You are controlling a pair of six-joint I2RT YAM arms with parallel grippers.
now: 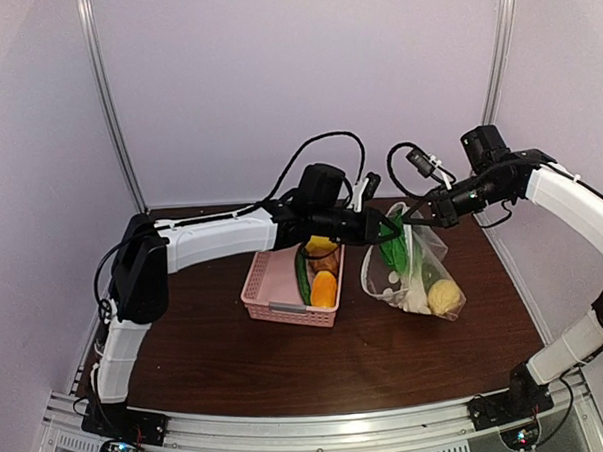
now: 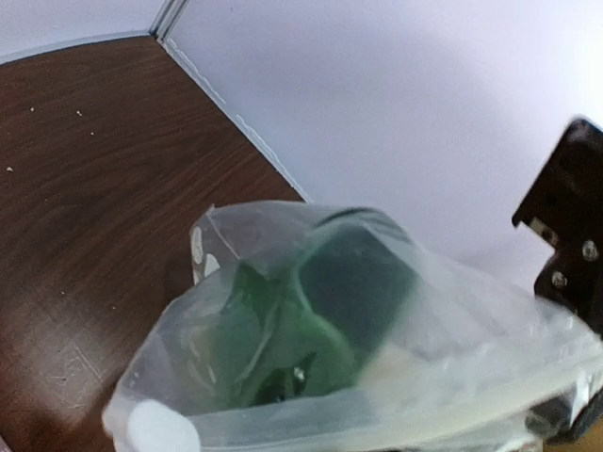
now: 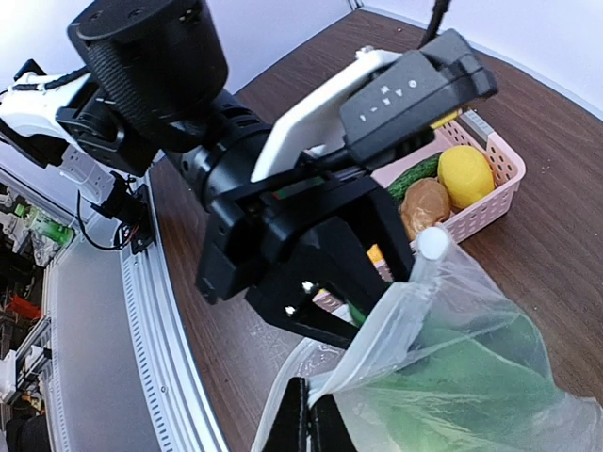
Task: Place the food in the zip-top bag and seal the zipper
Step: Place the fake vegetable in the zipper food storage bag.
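Your right wrist view, unlike the left, showed the basket (image 3: 476, 215) beside the upright, mouth-up zip-top bag (image 3: 405, 325); right fingers (image 3: 293, 426) pinched its rim, left fingers (image 3: 382, 247) stood slightly apart.

The zip-top bag (image 1: 433, 248) was clear, glossy, crinkled plastic film on a dark wood-grain table (image 1: 237, 364) with a dull sheen. Beside it, the basket (image 1: 270, 305) was smooth pink plastic lattice.

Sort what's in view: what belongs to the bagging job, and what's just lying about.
Job: zip-top bag; leafy vegetable and lemon inside it; cucumber, orange piece, second lemon and brown round piece, in the pink basket.
Just there: pink basket, table.
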